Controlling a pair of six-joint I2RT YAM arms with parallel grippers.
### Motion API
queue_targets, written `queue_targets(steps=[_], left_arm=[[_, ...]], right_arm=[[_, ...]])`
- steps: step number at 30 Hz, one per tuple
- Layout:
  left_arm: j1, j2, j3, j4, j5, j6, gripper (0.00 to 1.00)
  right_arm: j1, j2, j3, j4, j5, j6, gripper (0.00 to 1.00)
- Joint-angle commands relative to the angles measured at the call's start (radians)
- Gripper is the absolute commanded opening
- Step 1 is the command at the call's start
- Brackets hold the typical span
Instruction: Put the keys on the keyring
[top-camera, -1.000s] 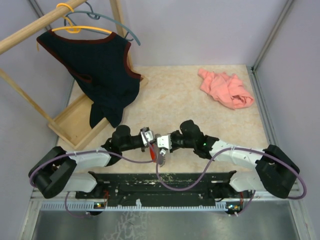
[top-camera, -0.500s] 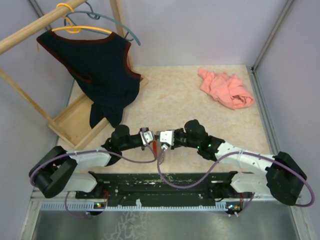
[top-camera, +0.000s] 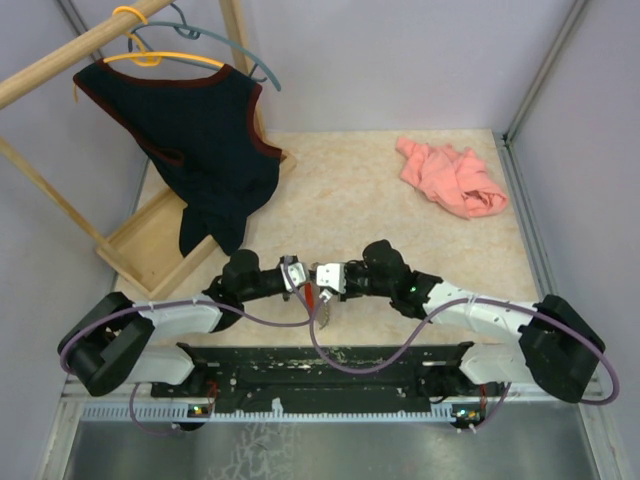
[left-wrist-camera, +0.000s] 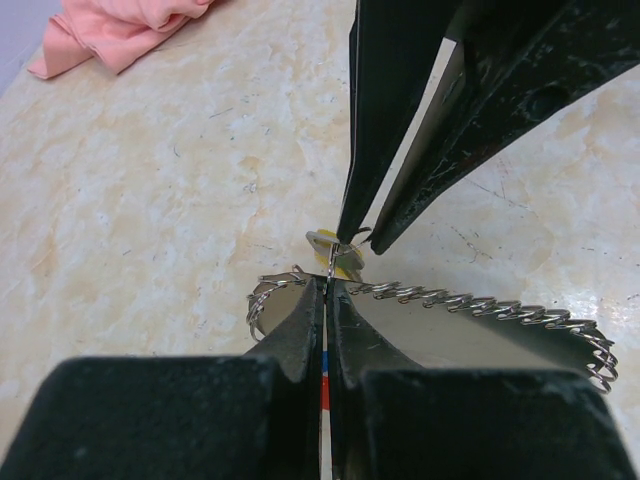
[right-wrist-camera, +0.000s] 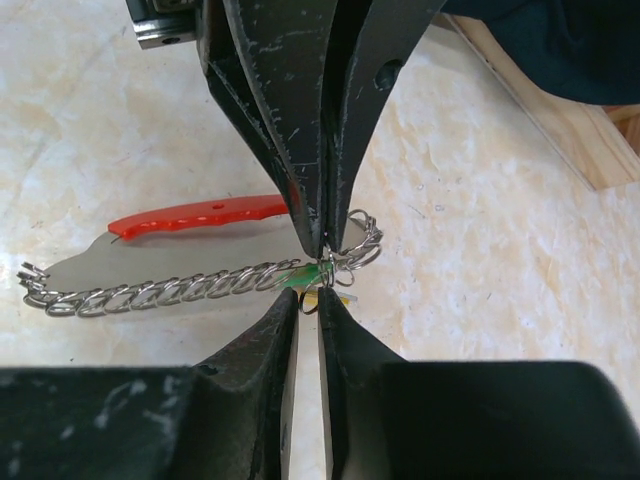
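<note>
Meeting tip to tip low over the counter (left-wrist-camera: 150, 200), the left gripper (left-wrist-camera: 327, 290) and the right gripper (right-wrist-camera: 306, 300) are at one spot of the keyring (right-wrist-camera: 170, 290), the left holding it and the right still closing on it. The left gripper's fingers are pressed flat together on a thin edge of it, and a small coil of wire bulges out just beside their tips. The right gripper's fingers are drawn in to a narrow slit, not yet closed on a small silver bit of the keyring directly ahead of the left gripper's tips, so close that the two grippers almost touch. From that pinch point the silvery chain runs off sideways, to the left of the right gripper in its own wrist view, hanging slightly raised with its shadow on the counter beneath. The red tag (right-wrist-camera: 200, 215) lies just beyond the chain, beside the left gripper's fingers. Which of the small metal bits at the pinch is a key cannot be made out.
</note>
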Motion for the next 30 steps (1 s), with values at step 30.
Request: queue_targets(steps=[30], left_arm=[[-0.001,-0.022,-0.01,0.26,-0.049,-0.341,0.0]], right_arm=[[0.013,0.056,-0.008,0.119,0.079,-0.053,0.0]])
